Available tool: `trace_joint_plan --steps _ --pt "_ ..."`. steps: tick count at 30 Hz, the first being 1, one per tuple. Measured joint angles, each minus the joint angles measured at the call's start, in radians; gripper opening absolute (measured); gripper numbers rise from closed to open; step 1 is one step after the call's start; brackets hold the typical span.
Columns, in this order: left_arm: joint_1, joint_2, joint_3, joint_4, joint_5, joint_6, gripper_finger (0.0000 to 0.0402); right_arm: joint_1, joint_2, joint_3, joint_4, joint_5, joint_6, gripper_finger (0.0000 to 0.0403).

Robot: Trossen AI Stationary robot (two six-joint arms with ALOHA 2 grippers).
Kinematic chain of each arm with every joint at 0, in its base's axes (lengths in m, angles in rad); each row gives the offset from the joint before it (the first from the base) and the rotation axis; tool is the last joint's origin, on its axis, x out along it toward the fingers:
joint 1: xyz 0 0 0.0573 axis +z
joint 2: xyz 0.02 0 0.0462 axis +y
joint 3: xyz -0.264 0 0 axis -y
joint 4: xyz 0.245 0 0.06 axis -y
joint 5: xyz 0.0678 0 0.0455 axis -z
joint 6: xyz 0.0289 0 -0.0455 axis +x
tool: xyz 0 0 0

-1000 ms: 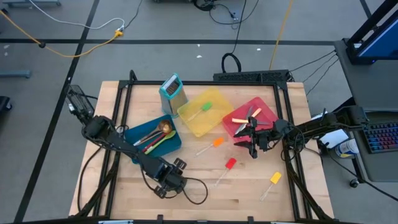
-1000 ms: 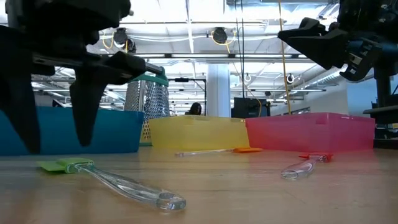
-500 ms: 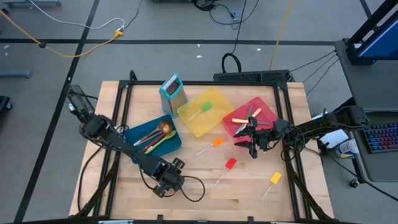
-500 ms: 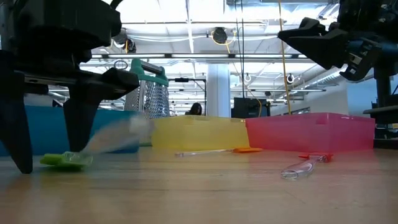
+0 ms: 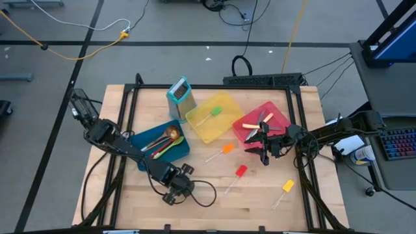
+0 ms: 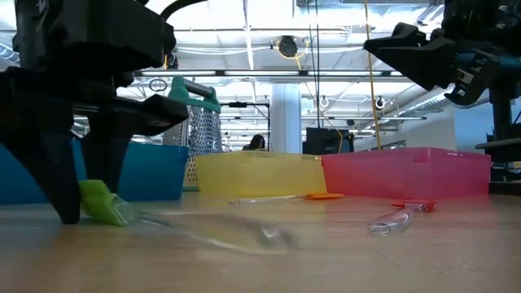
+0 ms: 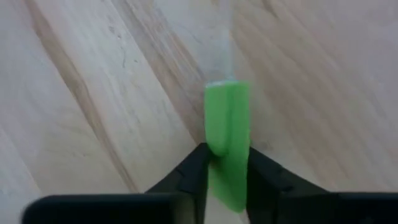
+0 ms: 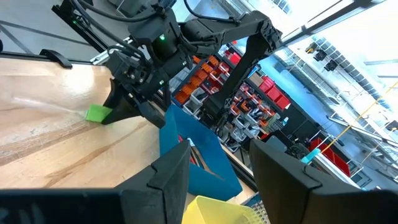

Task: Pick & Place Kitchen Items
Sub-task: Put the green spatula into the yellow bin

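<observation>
My left gripper (image 5: pixel 174 192) stands near the table's front, left of centre, fingers pointing down, shut on a clear-handled mini spatula with a green head (image 7: pixel 227 124). In the low view the green head (image 6: pixel 102 201) sits tilted between the dark fingers, and the clear handle (image 6: pixel 244 234) trails off blurred along the wood. My right gripper (image 5: pixel 266 153) hovers open over the near edge of the red bin (image 5: pixel 279 117), holding nothing. Orange (image 5: pixel 222 151), red (image 5: pixel 238 173) and yellow (image 5: pixel 285 189) mini spatulas lie flat on the table. My left gripper pinches the spatula's green head (image 7: pixel 225 155) between its two fingers, one on each side of it. The fingers come from above, pointing down. The head sits tilted just above the wood, and the clear handle runs away from the fingers low along the table.
A blue bin (image 5: pixel 182 151) with spoons lies just behind the left gripper. Farther back are a yellow bin (image 5: pixel 198 127) holding a green spatula and the red bin with knives. A teal-framed grater (image 5: pixel 181 93) stands upright at the back.
My left gripper has come down over the green spatula head and shut on it. The head, flat on the table before, now stands tilted between the fingers, and the clear handle has swung about along the wood.
</observation>
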Motion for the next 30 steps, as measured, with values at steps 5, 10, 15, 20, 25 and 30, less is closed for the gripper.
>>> trace_joint_plan --steps 5,10,15,20,25,30 --pt "0.006 0.001 0.001 0.002 -0.001 -0.017 0.0019 0.000 0.000 0.000 0.000 0.000 0.000 0.0160" --pt "0.022 0.002 0.000 0.017 -0.004 -0.017 0.0017 0.000 0.000 0.000 0.000 0.000 0.000 0.0160" --pt "0.060 0.005 0.017 0.016 -0.015 0.014 0.0007 0.000 0.000 0.000 0.000 0.000 0.000 0.0160" --pt "0.116 0.010 0.053 0.008 -0.083 0.040 0.0017 0.000 0.000 0.000 0.000 0.000 -0.001 0.0160" --pt "0.185 0.009 0.109 -0.050 -0.118 0.059 0.0006 0.000 0.000 0.000 -0.001 0.000 0.000 0.0160" --pt "0.265 0.007 0.183 -0.049 -0.198 0.052 0.0015 0.000 0.000 0.000 -0.001 0.000 0.000 0.0160"
